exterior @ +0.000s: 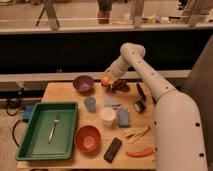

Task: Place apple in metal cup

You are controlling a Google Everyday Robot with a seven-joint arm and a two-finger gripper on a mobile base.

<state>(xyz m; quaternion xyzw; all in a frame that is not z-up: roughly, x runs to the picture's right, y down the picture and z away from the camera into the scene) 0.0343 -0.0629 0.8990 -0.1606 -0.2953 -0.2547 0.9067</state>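
Observation:
My gripper reaches down from the white arm over the far middle of the wooden table. It is shut on the apple, a small red-orange fruit held just right of the purple bowl and a little above the tabletop. The metal cup, a small grey-blue cup, stands upright on the table below and left of the apple, a short way nearer the front.
A purple bowl sits at the back left. A green tray holds a fork. There are also a white cup, a blue sponge, a red bowl, a black slab, a tape roll and dark objects.

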